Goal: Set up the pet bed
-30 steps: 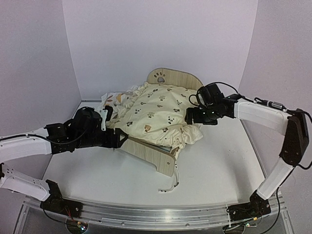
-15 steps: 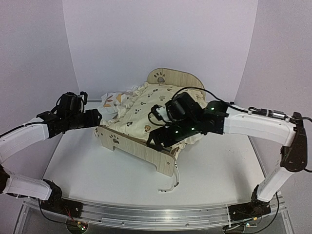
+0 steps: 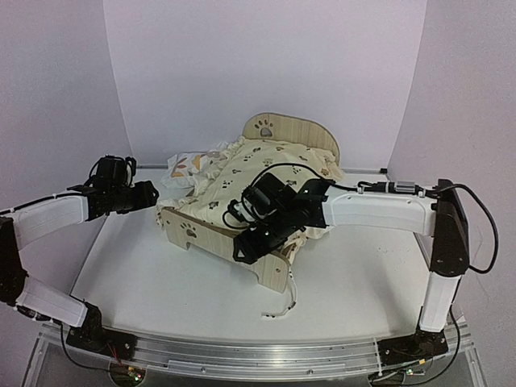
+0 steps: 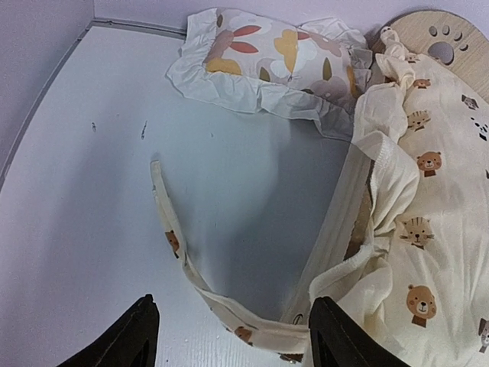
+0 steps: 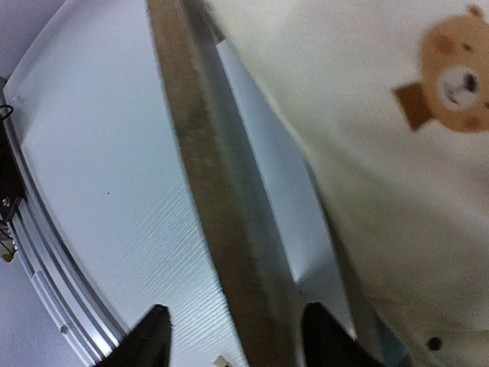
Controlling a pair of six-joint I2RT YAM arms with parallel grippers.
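The pet bed (image 3: 211, 234) stands mid-table, its near end board with paw cutouts towards me and its rounded far end board (image 3: 289, 129) behind. The cream animal-print quilt (image 3: 260, 179) is heaped over it and hides the bed's base. My right gripper (image 3: 246, 247) is open astride the top edge of the near end board (image 5: 218, 191), with a gap on the left finger's (image 5: 154, 336) side. Left of the bed, my left gripper (image 4: 238, 340) is open above the table, over a quilt tie strap (image 4: 177, 252). It holds nothing.
A leaf-print pillow (image 4: 267, 57) lies on the table behind the quilt's left edge, seen also as the pillow (image 3: 185, 164) from above. A thin tie strap (image 3: 282, 306) trails on the table in front of the bed. White walls close in the back and sides.
My right arm swung from the bed's far right side over the quilt to the near end board, and its jaws narrowed. My left arm drew back left, away from that board.
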